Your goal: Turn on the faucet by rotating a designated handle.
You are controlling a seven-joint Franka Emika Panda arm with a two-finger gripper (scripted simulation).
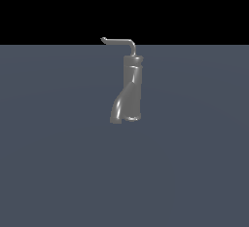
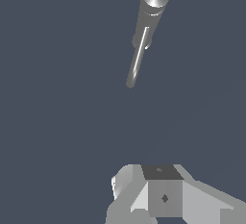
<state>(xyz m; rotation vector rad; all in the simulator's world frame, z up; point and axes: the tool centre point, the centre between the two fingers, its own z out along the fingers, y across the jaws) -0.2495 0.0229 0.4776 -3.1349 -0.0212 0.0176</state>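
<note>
A grey glossy faucet (image 1: 130,89) stands upright on the flat grey-blue floor (image 1: 58,148), its wider spout end low towards the exterior view's left. From its top rises the handle (image 1: 119,41), a thin L-shaped rod that reaches to the exterior view's left and ends in a small upturned tip. The wrist view looks down on the faucet (image 2: 153,2) and the handle (image 2: 137,57). My white boxy gripper (image 2: 144,180) shows only in the wrist view, well away from the handle. Its fingers sit together with no gap and hold nothing.
Only the grey-blue floor (image 2: 57,122) surrounds the faucet, under a black background in the exterior view. No other objects show.
</note>
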